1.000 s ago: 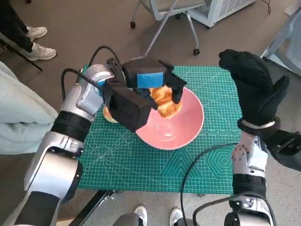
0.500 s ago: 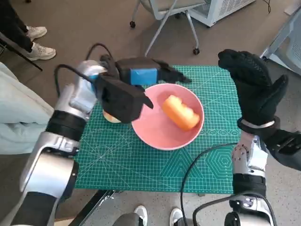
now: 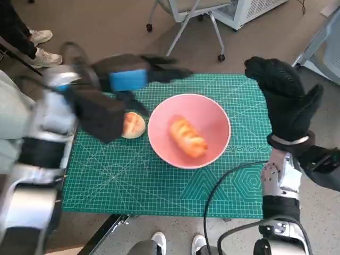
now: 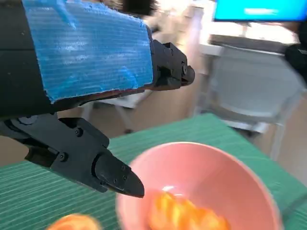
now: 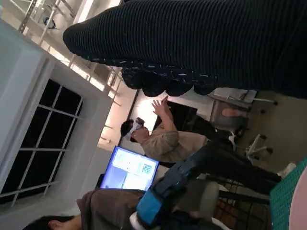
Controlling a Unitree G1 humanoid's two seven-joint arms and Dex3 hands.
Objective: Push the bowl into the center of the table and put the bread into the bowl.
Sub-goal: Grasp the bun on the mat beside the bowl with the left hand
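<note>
Sitting mid-frame, your one pink bowl (image 3: 188,130) held one bread (image 3: 187,137); one bun (image 3: 133,125) lay just left. Left hand (image 3: 135,78), fingers spread, was empty upper left; right hand (image 3: 281,98) was open, raised over the mat's (image 3: 159,186) right edge.

Pink bowl (image 3: 212,114), golden bread (image 3: 187,137), green gridded mat (image 3: 159,180)

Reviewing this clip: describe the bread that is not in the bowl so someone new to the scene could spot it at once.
Start from the green cutting mat covering the table, then find the pink bowl near its middle. Just outside the bowl's rim, on the side of the robot's left hand, sits a small round bun directly on the mat. Unlike the long orange loaf lying inside the bowl, it is pale and round.
</note>
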